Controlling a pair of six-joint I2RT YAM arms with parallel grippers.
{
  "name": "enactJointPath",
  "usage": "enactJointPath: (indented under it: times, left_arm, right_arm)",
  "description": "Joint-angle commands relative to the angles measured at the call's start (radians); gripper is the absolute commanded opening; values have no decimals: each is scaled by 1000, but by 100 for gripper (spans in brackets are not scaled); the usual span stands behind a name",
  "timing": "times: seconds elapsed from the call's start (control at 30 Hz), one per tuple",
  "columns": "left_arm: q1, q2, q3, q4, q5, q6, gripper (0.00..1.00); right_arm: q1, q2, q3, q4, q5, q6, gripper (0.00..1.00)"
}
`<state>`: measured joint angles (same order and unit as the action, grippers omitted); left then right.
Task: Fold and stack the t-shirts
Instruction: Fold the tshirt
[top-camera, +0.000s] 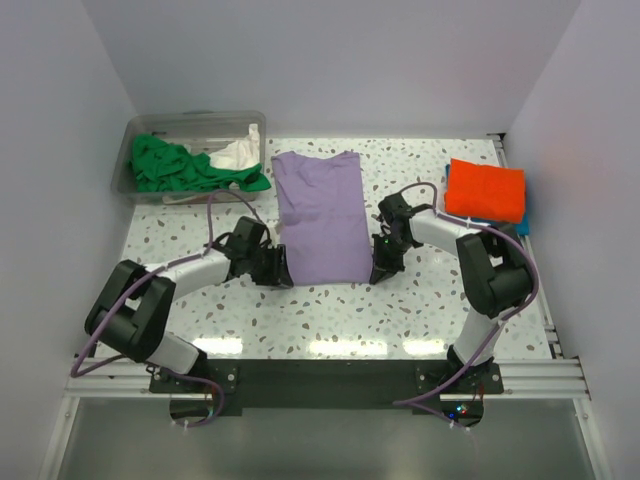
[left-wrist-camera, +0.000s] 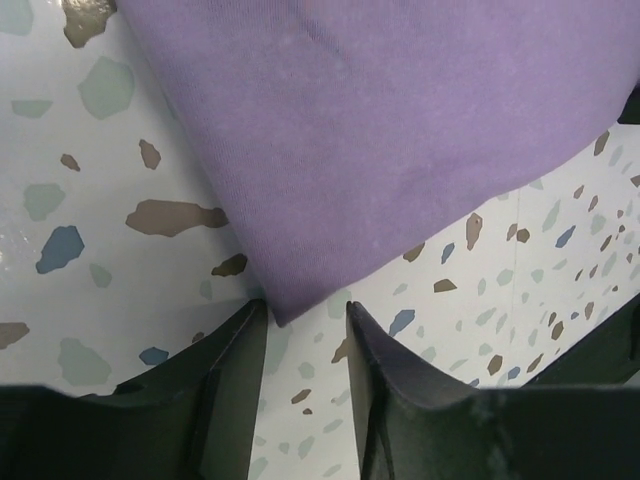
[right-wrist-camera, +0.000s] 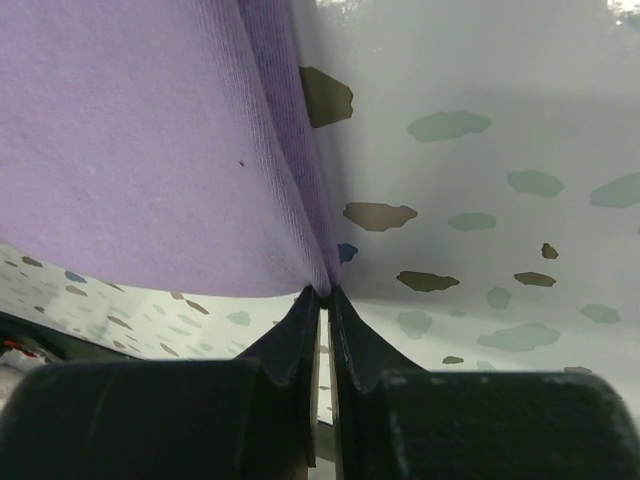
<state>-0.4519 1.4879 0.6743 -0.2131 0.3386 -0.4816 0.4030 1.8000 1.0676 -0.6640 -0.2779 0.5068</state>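
Table (top-camera: 330, 320) of speckled terrazzo fills the top view. At its centre lies the lavender t-shirt (top-camera: 320, 220), folded into a long rectangle running from upper to lower frame. The left gripper (top-camera: 275, 268) sits at the shirt's lower left corner and the right gripper (top-camera: 383, 270) at its lower right corner. In the upper left of the frame a clear tub (top-camera: 190, 125) holds a crumpled green t-shirt (top-camera: 175, 165) and a white t-shirt (top-camera: 238, 152). At the right edge a folded orange t-shirt (top-camera: 485, 190) rests on a blue t-shirt (top-camera: 524, 215).

In the left wrist view the lavender cloth covers the upper frame, and its corner points down into the gap between the dark fingers (left-wrist-camera: 235, 370) at the bottom. The jaws stand apart, with the corner tip just at their opening and not clamped.

In the right wrist view the lavender cloth fills the upper left. Its edge draws down in a ridge to the fingertips (right-wrist-camera: 300, 330) at lower centre. The jaws are pressed nearly together, pinching that corner of the cloth.
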Motion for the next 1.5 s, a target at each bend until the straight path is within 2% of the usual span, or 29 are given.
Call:
enactJointPath:
  times: [0.0, 0.07, 0.23, 0.27, 0.43, 0.73, 0.93, 1.1, 1.47]
  left_arm:
    - [5, 32, 2, 41, -4, -11, 41]
    - [5, 46, 1, 47, 2, -9, 33]
    - [5, 89, 4, 44, -3, 0, 9]
    - [5, 91, 5, 40, -9, 0, 0]
    - [5, 66, 14, -35, -84, 5, 0]
    - [5, 34, 39, -97, -115, 5, 0]
    - [5, 17, 63, -88, -47, 18, 0]
    - [4, 6, 99, -163, -15, 46, 0]
    - [2, -116, 172, -373, 71, 51, 0]
  right_arm:
    - [0, 33, 25, 38, 29, -11, 6]
    - [0, 36, 28, 35, 29, -13, 0]
    - [2, 30, 32, 20, 40, -16, 0]
    - [2, 27, 35, 17, 48, -17, 0]
    - [2, 10, 46, -34, 92, -21, 0]
    - [2, -45, 40, -80, 148, -11, 0]
    - [0, -44, 55, -95, 132, -21, 0]
    - [0, -80, 49, -141, 131, -27, 0]
    - [11, -316, 25, -278, 151, 1, 0]
